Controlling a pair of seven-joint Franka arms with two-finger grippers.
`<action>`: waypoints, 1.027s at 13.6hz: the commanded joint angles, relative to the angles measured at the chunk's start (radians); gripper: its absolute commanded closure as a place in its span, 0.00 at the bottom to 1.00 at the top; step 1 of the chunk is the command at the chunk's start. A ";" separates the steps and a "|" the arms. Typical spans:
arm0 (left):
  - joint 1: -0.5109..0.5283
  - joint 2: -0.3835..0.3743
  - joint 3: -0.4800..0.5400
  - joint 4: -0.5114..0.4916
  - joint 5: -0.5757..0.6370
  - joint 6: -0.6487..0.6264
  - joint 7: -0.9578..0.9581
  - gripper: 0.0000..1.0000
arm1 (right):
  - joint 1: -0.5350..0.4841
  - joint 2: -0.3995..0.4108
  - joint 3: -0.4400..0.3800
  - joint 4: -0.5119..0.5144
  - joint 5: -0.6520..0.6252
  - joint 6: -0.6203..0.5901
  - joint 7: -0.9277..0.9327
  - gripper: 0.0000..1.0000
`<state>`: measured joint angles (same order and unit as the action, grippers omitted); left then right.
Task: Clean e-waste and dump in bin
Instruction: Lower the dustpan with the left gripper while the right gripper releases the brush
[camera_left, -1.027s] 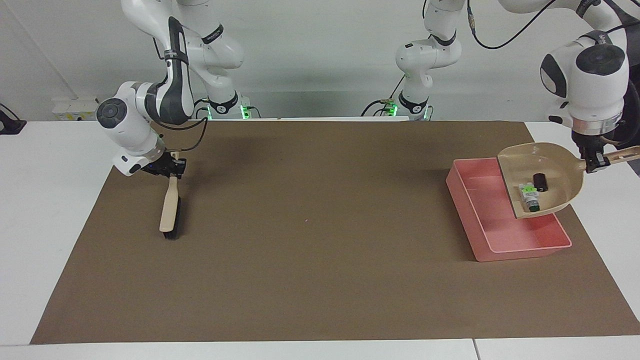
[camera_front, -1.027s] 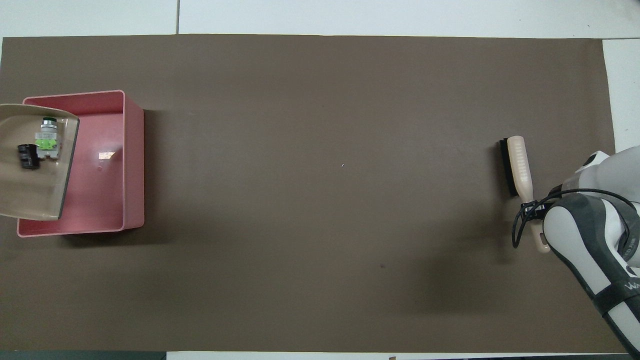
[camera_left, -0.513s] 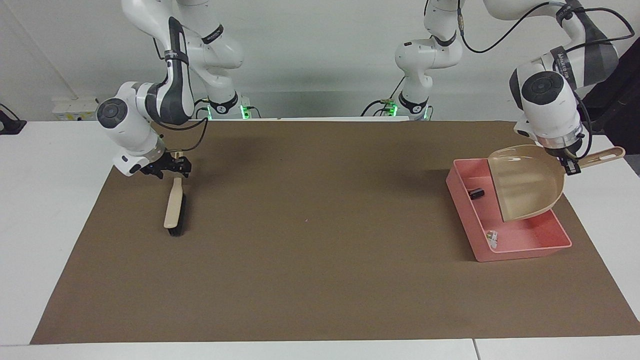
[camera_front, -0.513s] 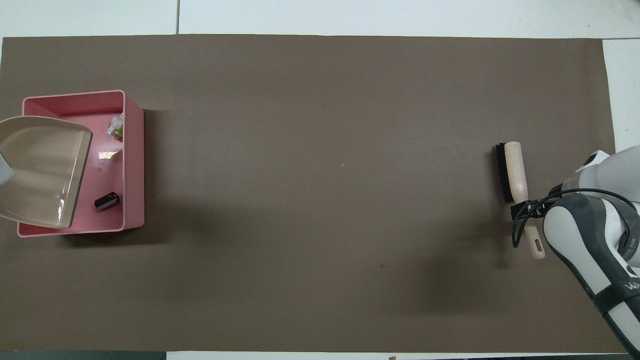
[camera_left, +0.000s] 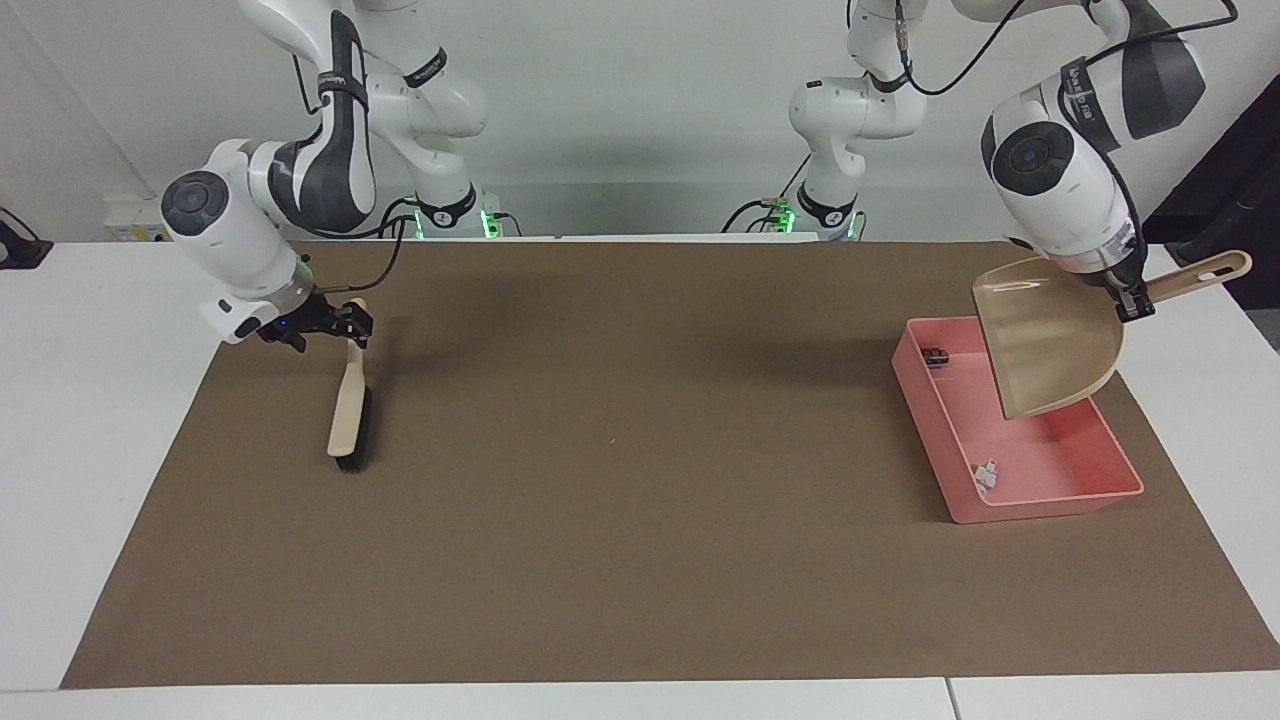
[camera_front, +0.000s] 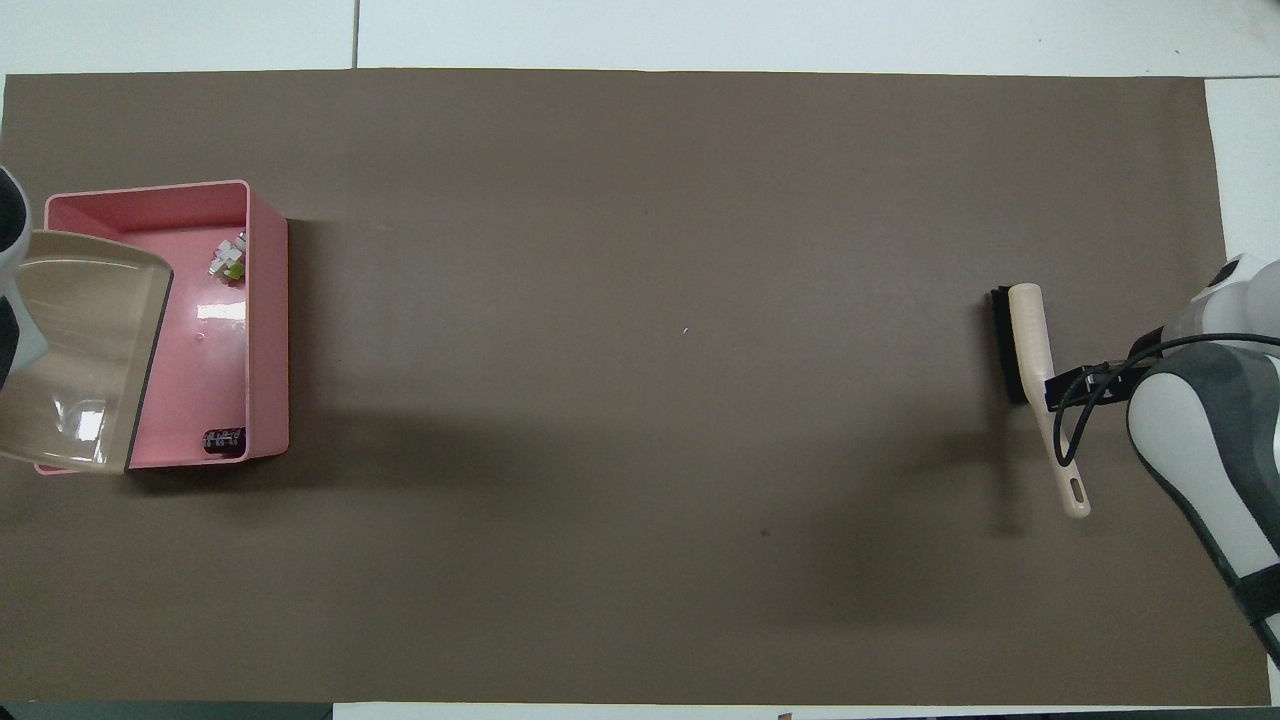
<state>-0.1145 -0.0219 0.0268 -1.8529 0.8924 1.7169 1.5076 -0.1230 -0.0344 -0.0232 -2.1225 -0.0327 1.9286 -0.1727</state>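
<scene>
Seen from above, a pink bin (camera_front: 266, 300) at the left arm's end of a brown mat (camera_front: 640, 500) holds a white-and-green bit (camera_front: 228, 257) and a dark block (camera_front: 223, 439). A tilted beige dustpan (camera_front: 85, 360) overlaps it. A brush (camera_front: 1035, 370) lies near the right gripper (camera_front: 1068, 383), possibly released.

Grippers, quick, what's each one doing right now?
Left gripper: shut on the dustpan handle, over the bin.
Right gripper: open, over the brush handle.
</scene>
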 joint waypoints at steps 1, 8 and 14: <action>-0.028 -0.020 -0.008 0.009 0.008 -0.040 -0.009 1.00 | 0.000 -0.025 0.014 0.074 -0.004 -0.092 0.025 0.01; -0.102 -0.036 -0.010 -0.048 -0.367 0.049 -0.030 1.00 | 0.000 -0.038 0.034 0.379 -0.006 -0.388 0.091 0.01; -0.316 0.005 -0.010 -0.224 -0.541 0.219 -0.241 1.00 | 0.062 0.042 -0.043 0.510 -0.009 -0.455 0.107 0.01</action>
<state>-0.3958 -0.0236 0.0022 -2.0263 0.4061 1.8724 1.3040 -0.0621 -0.0184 -0.0592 -1.6396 -0.0326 1.4844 -0.0869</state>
